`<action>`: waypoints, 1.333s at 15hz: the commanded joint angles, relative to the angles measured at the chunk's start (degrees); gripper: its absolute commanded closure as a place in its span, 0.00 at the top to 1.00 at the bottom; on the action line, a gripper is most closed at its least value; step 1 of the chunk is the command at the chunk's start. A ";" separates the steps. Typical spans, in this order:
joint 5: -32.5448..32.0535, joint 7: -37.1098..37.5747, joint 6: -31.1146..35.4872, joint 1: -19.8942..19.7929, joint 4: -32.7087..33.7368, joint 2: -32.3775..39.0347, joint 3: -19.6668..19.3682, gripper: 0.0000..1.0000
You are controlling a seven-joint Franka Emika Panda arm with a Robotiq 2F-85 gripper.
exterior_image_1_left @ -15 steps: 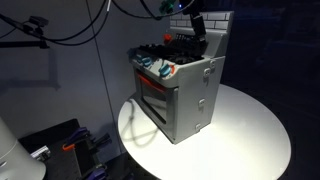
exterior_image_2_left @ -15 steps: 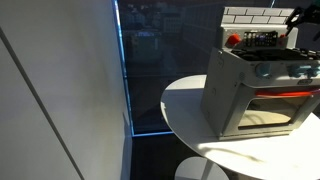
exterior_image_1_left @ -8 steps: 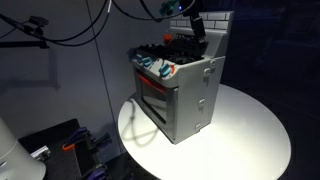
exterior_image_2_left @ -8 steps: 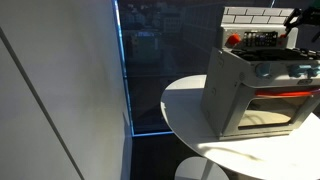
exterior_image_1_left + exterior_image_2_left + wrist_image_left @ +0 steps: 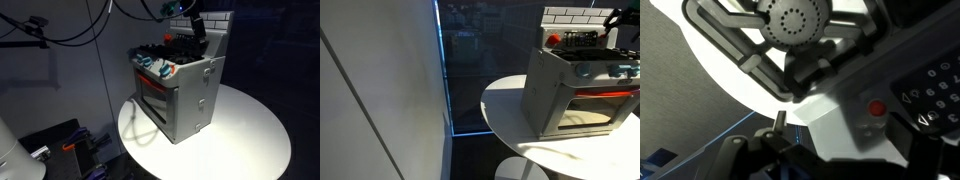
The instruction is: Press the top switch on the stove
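Note:
The small grey toy stove (image 5: 182,92) stands on a round white table (image 5: 250,135), with its oven door and blue-and-white knobs (image 5: 152,64) at the front; it also shows in an exterior view (image 5: 582,88). My gripper (image 5: 196,26) hangs over the stove's back part, in front of the white brick-patterned panel (image 5: 213,20), close above the black burners. The wrist view shows a burner (image 5: 795,18), a red round button (image 5: 877,108) on the stove's grey top and two dark fingers (image 5: 779,124). The jaw opening is blurred and dark.
Black cables (image 5: 75,30) hang at the left behind the table. A white wall panel (image 5: 380,90) and a dark window (image 5: 485,60) are beside the table. The table edge (image 5: 505,125) drops to the floor.

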 commanded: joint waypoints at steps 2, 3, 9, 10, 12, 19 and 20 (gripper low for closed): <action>0.68 0.64 -1.91 0.86 3.19 1.57 -1.00 1.00; 0.65 0.65 -1.95 0.88 3.34 1.67 -1.04 1.00; 0.63 0.57 -2.00 0.91 4.12 2.31 -1.27 1.00; 0.61 0.55 -1.99 0.91 4.26 2.43 -1.31 1.00; 0.58 0.52 -1.90 0.91 4.48 2.62 -1.39 1.00; 0.56 0.18 -1.39 0.78 5.19 3.38 -1.75 1.00; 0.60 0.07 -1.30 0.75 5.28 3.49 -1.81 1.00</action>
